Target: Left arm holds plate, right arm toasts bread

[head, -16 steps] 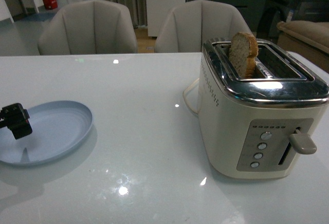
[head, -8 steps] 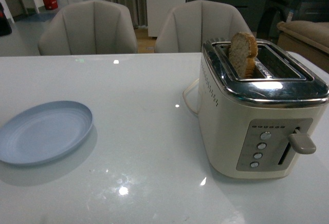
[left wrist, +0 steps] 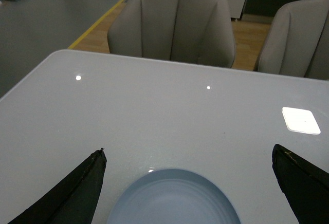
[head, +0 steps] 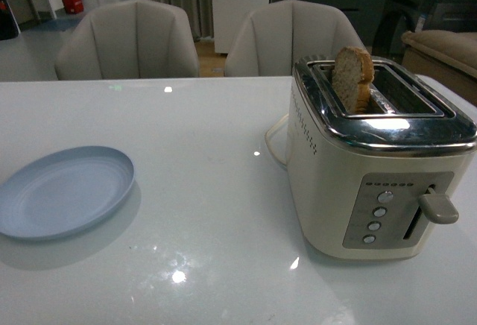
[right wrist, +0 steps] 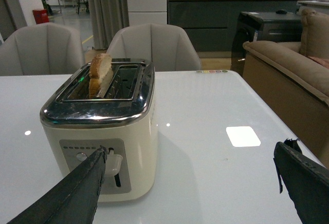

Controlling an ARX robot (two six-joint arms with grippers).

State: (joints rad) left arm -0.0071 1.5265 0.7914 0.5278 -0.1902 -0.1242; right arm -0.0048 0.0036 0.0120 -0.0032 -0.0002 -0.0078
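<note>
The pale blue plate [head: 65, 191] lies flat on the white table at the left, with nothing on it. In the left wrist view my left gripper [left wrist: 189, 151] hangs open above the plate [left wrist: 172, 199] and touches nothing. The bread [head: 352, 79] stands upright in the toaster's [head: 373, 176] slot, its top half sticking out. My right gripper [right wrist: 191, 149] is open in front of the toaster [right wrist: 103, 131], lower than the bread [right wrist: 100, 73] and apart from it. Only a bit of my left gripper shows in the front view, at its upper left edge.
The toaster's lever [head: 438, 207] juts from its front panel beside several round buttons. Two grey chairs [head: 127, 40] stand behind the table. A brown sofa [right wrist: 288, 75] is off the table's right side. The table edge [left wrist: 61, 54] curves round the far left corner.
A second ago my left gripper was at the plate's left rim in the front view; it has since risen away to the upper left edge of that view. The plate, bread and toaster have not moved.
</note>
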